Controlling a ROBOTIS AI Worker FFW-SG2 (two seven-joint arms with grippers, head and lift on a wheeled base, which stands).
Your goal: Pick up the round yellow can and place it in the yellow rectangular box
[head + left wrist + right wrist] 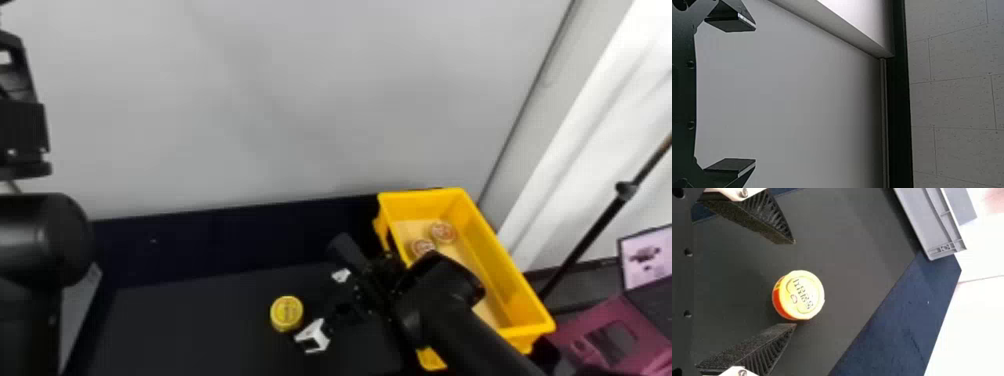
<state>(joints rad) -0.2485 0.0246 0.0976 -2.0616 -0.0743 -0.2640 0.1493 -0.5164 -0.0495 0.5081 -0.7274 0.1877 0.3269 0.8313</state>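
Nearest, at the left edge, see the big black left arm. Then find the yellow rectangular box, off to the right. Next, see the left gripper facing the pale wall, wide open. See the right gripper left of the box, wide open too. Spot the round yellow can on the dark table, close to one right fingertip. Last, find two little round tins in the box.
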